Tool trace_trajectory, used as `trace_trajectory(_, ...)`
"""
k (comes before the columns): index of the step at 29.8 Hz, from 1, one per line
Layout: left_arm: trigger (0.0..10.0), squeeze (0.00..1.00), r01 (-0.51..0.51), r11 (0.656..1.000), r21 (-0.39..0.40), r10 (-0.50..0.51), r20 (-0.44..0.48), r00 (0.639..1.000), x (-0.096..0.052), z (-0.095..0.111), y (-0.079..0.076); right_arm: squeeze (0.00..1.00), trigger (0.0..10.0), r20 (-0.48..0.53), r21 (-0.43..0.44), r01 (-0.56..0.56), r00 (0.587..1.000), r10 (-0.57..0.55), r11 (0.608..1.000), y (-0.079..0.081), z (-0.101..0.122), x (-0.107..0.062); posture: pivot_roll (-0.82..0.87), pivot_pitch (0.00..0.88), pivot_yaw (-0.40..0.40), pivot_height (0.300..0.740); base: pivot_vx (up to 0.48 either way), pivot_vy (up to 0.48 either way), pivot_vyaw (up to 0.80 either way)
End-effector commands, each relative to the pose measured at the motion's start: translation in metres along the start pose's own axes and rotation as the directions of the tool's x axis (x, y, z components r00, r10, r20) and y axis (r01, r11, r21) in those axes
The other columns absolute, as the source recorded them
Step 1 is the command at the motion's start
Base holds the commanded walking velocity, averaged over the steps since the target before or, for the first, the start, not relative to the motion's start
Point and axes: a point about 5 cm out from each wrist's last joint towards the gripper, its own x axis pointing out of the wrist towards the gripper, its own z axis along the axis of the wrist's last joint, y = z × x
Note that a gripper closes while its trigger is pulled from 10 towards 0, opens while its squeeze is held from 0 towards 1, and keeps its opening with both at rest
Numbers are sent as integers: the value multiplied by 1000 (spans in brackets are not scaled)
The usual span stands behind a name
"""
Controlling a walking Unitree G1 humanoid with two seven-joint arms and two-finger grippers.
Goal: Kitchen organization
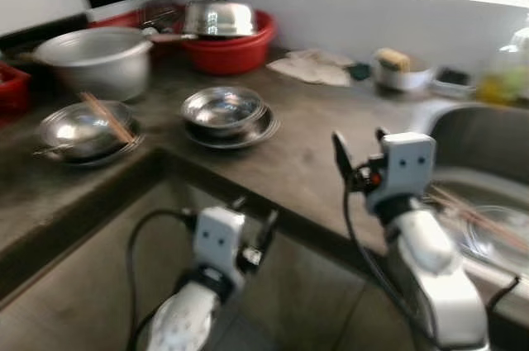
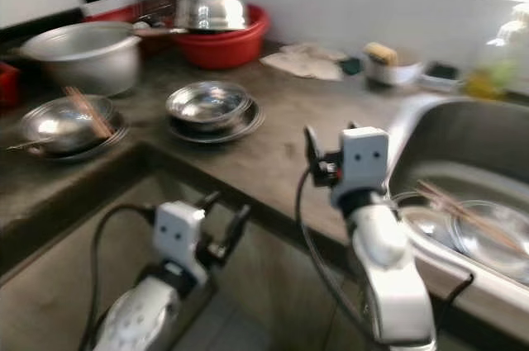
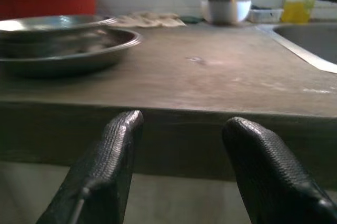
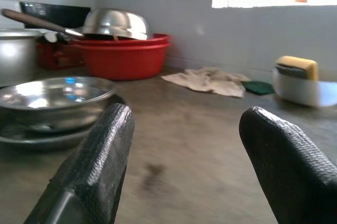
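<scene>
- Counter (image 1: 306, 161): L-shaped grey slab across the middle of the frame, inner corner at lower left; a bare stretch runs between the stacked bowls and the sink, the best open room for a reach
- Sink (image 1: 488, 153): steel basin at right of frame, rim against the counter; holds steel dishes with chopsticks (image 1: 475, 215) laid across them, likely awaiting washing
- Red basin (image 1: 231, 49): upper centre, against the wall, an upturned steel bowl (image 1: 219, 16) draining on top
- Large pot (image 1: 95, 58): upper left, well back from the edge
- Stacked bowls on a plate (image 1: 227, 116): centre left, nested to save room, the likeliest things to sort; near the counter's inner corner
- Second bowl stack (image 1: 83, 132): far left, chopsticks resting across it, close to the front edge
- Rag (image 1: 314, 68), sponge in a cup (image 1: 395, 70): upper right centre, by the wall
- Right gripper (image 4: 181, 155): fingers spread wide, nothing held, raised over the counter's front edge, facing the rag with bare surface between
- Left gripper (image 3: 181, 145): fingers apart, nothing held, low in front of the counter edge, below the top; it must rise to clear the lip
</scene>
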Motion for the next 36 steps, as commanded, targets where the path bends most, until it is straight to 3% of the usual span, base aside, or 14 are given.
trace_trajectory(1, 10000, 0, -15, 1000, 19, 15, -10, 1000, -1, -1, 3, 0, 10000, -1, 10, -8, 1000, 8, 1000, 3, 2, 3, 150, 72, -23, 740, 0, 0, 0)
trace_trajectory(12, 10000, 0, -41, 999, 34, 42, -19, 999, 0, -1, 4, 0, 10000, -6, 30, -40, 999, 41, 999, 5, 2, 11, 155, 89, -29, 740, 0, 0, 0)
trace_trajectory(15, 10000, 0, -42, 999, 34, 42, -19, 999, 0, -1, 4, 0, 10000, -5, 27, -52, 999, 52, 998, 6, 2, 13, 155, 89, -29, 740, 0, 0, 800)
trace_trajectory(25, 10000, 0, -66, 996, 58, 67, -16, 998, 1, 1, 4, 0, 10000, -8, 21, -94, 996, 94, 995, 6, 7, 41, 162, 103, -42, 740, 0, 0, 160)
trace_trajectory(31, 10000, 0, -69, 996, 54, 70, -20, 997, 0, 1, 3, 0, 10000, 27, -10, -116, 993, 116, 993, 9, 11, 44, 167, 108, -45, 740, 284, 0, 415)
trace_trajectory(36, 10000, 0, -80, 996, 32, 81, -25, 996, 0, 0, 4, 0, 10000, 21, 12, -112, 994, 111, 994, 9, 11, 44, 162, 112, -43, 740, 120, 0, 320)
